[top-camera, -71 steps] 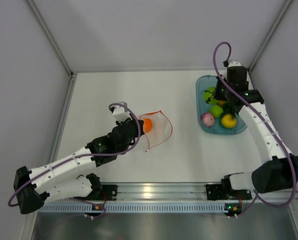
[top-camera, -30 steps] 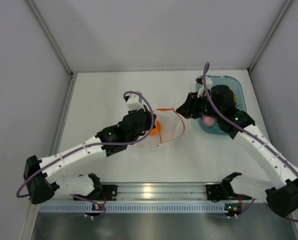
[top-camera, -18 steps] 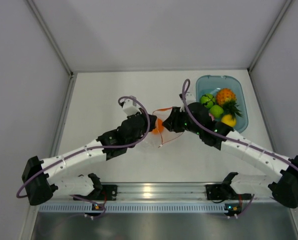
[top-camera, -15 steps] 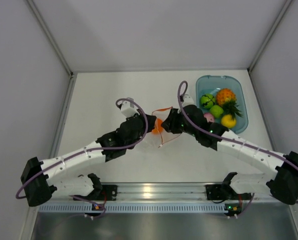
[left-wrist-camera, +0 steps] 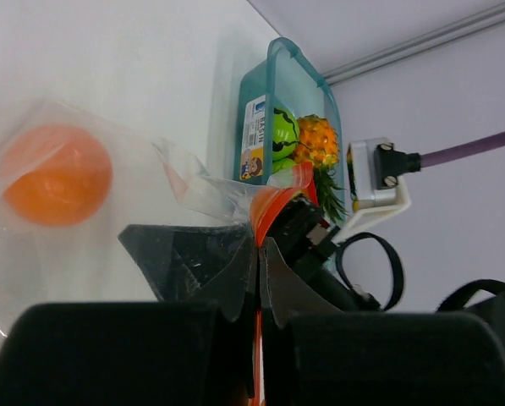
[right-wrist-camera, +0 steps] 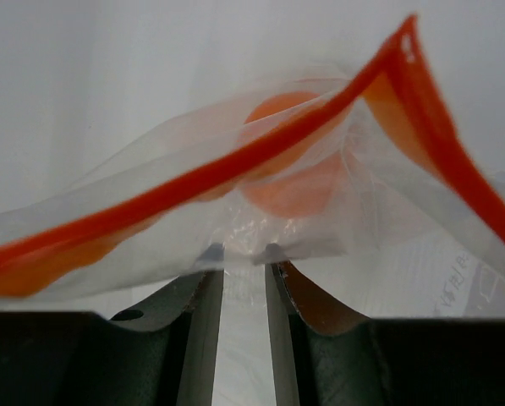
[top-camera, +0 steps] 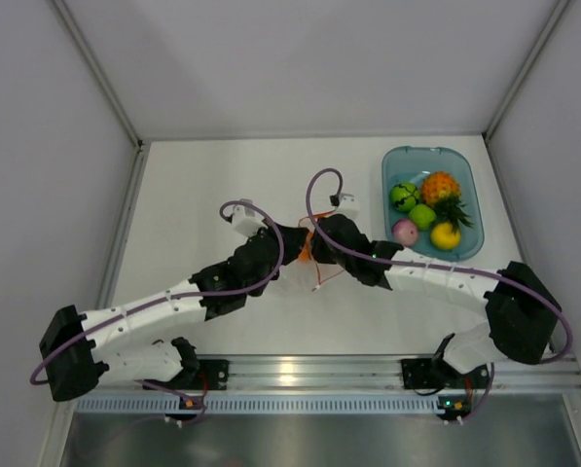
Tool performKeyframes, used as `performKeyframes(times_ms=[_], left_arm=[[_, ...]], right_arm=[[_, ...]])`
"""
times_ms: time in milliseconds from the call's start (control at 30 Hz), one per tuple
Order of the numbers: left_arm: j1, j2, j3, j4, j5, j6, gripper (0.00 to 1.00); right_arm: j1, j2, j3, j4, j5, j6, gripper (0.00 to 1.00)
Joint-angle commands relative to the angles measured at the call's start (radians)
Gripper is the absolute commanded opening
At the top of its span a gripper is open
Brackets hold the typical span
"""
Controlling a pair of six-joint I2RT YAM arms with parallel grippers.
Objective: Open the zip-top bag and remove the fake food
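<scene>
Frame centre: left gripper (left-wrist-camera: 259,247) clamped on bag (left-wrist-camera: 91,228) zip strip. Right gripper (right-wrist-camera: 244,254) fingers narrow, film between them. Orange fruit (left-wrist-camera: 57,173) inside.

Both arms stretch forward and inward, wrists nearly meeting; left gripper (left-wrist-camera: 259,247) pinched shut; right gripper (right-wrist-camera: 244,250) jaws narrowly apart.

A translucent blue tub (top-camera: 403,163) sits on the white table (top-camera: 202,185) — far right.

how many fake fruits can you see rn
6. Five in the blue tub: pineapple, dark green, light green, pink, yellow. One orange piece inside the zip-top bag. Others may be hidden.
</scene>
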Motion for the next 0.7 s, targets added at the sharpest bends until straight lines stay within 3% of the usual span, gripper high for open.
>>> performKeyframes(times_ms=[0,200,400,667], left_arm=[[-0.010,-0.027,0.006,0.080,0.002,-0.056,0.00],[-0.011,-0.065,0.000,0.080,0.003,-0.062,0.00],[-0.011,-0.116,-0.018,0.077,0.025,-0.039,0.00],[-0.011,-0.189,-0.087,0.017,0.007,-0.009,0.00]], right_arm=[[0.013,0.044,0.028,0.087,0.070,0.007,0.27],[0.004,0.060,0.002,0.033,0.196,-0.088,0.27],[-0.029,0.066,0.102,-0.221,0.372,-0.259,0.27],[-0.052,0.122,0.283,-0.582,0.388,-0.419,0.27]])
